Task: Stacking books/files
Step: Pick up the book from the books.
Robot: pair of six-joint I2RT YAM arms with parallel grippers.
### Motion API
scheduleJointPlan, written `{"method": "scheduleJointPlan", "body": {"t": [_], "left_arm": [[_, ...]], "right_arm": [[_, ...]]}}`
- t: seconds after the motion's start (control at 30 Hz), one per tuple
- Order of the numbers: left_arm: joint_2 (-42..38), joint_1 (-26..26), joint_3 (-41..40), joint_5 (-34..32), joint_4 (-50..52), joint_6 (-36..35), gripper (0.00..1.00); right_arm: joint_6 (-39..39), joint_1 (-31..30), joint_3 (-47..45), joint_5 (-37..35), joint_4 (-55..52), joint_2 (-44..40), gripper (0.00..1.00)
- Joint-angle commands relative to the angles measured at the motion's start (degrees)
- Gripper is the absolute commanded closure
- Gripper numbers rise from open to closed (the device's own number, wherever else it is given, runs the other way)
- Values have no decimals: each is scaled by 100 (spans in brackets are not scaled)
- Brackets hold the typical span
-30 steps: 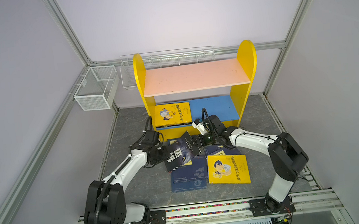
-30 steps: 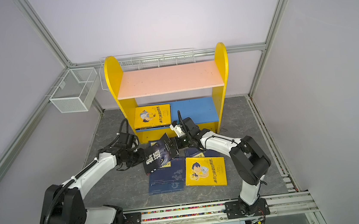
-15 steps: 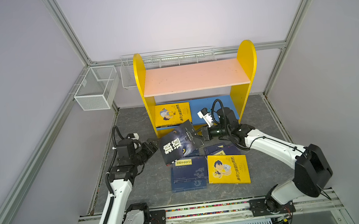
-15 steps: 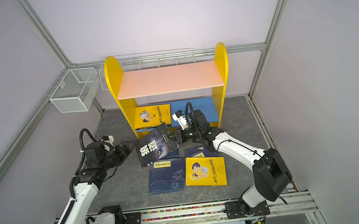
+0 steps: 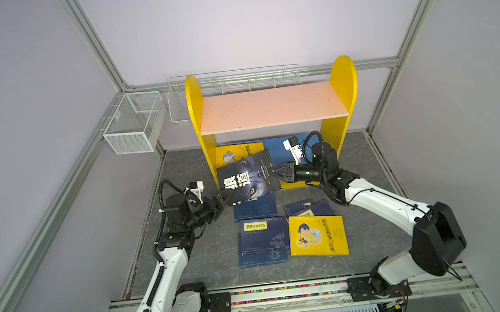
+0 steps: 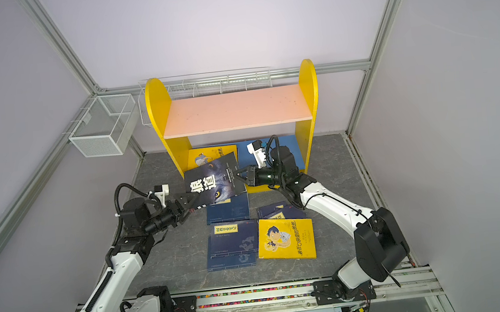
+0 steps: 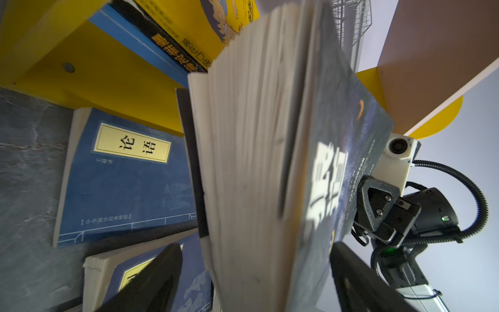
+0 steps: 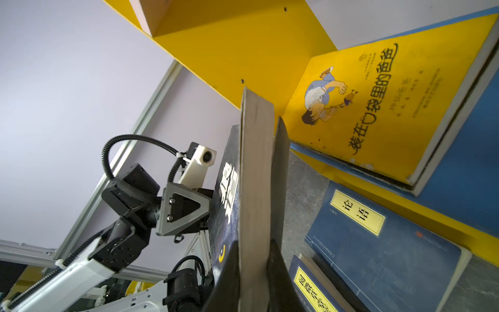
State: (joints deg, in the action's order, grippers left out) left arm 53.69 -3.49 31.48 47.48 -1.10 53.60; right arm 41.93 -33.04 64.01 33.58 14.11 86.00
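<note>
Black book (image 5: 246, 179) held clear of the tabletop (image 5: 202, 261) and tilted, in front of the shelf unit (image 5: 272, 106), as both top views show. The right fingers (image 5: 276, 171) are clamped on its 3 o'clock edge, pinching covers and pages together. The left fingers (image 7: 151, 278) stand wide at its 8 o'clock corner, straddling the loosely fanned page block with a gap on either side. A yellow book (image 5: 236, 153) lies on the bottom shelf at 12 o'clock from the held book. Navy books (image 5: 263, 240) and a second yellow book (image 5: 317, 234) lie on the tabletop at 6 o'clock. The step in hand appears to be a two-handed carry onto the shelved yellow book. To do it well, the left fingers should reach in deep enough to catch both covers before closing. The book should then be levelled and its 12 o'clock edge slid in low under the upper board. Neither grip should release until the book rests flat.
</note>
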Motion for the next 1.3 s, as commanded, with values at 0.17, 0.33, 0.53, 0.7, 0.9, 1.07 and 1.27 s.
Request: {"method": "scheduleJointPlan", "body": {"t": [0.17, 0.33, 0.53, 0.7, 0.9, 1.07, 1.27], "left_arm": [[-149, 15, -36, 316, -1101, 437, 41], [-162, 10, 6, 223, -1320, 463, 80], [-130, 6, 24, 154, -1534, 482, 100], [-181, 6, -27, 196, -1946, 630, 100], [-293, 6, -81, 147, -2213, 717, 100], [-306, 2, -123, 33, -2225, 675, 100], [-306, -12, -204, -174, -2210, 587, 100]], "right_arm": [[535, -18, 17, 196, 1039, 126, 93], [233, -26, -59, -13, 526, 128, 93], [7, 10, -80, -606, -404, 15, 49], [-64, 44, -133, -894, -773, -39, 28], [44, 35, -236, -539, -571, 53, 31], [402, -13, -410, -105, 180, 127, 44], [952, -153, -502, 157, 1000, 266, 56]]}}
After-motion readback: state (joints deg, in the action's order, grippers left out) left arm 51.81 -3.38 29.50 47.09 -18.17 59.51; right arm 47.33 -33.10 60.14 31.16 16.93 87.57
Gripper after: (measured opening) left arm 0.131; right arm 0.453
